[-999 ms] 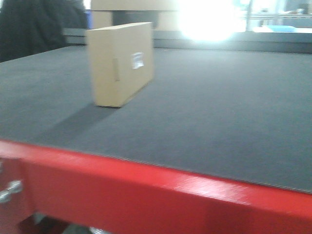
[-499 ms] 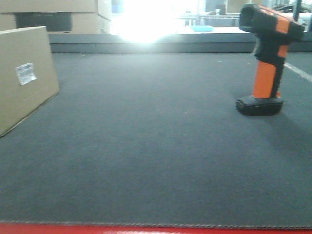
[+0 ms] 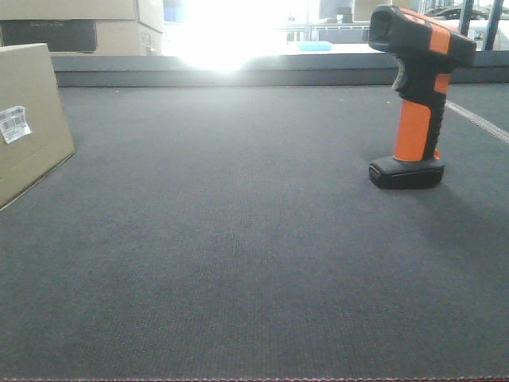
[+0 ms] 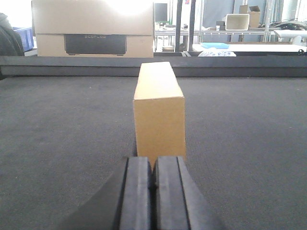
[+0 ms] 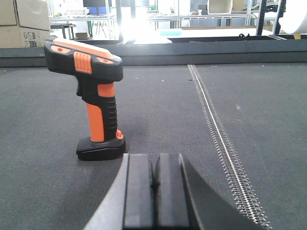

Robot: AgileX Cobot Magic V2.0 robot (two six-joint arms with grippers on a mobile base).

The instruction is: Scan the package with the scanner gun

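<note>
The package [image 3: 28, 119], a plain tan box with a small white label [image 3: 14, 123], stands on edge at the far left of the front view. In the left wrist view the package [image 4: 159, 112] stands end-on straight ahead. My left gripper [image 4: 153, 165] is shut and empty, held above the mat just short of it. The scanner gun [image 3: 417, 95], black head, orange stripe and handle, stands upright on its black foot at the right. In the right wrist view the scanner gun [image 5: 93, 98] stands ahead and left of my right gripper [image 5: 153, 160], which is shut and empty.
A dark grey mat [image 3: 238, 239] covers the table. A raised dark ledge [image 3: 238, 76] runs along the far edge. Larger cardboard boxes with a dark panel [image 4: 93, 33] stand behind it. A stitched seam [image 5: 216, 129] runs along the mat right of the right gripper.
The front view has swung right: the red table edge has dropped out, the package has slid to the left edge, and the scanner gun has come into view and shifted slightly left.
</note>
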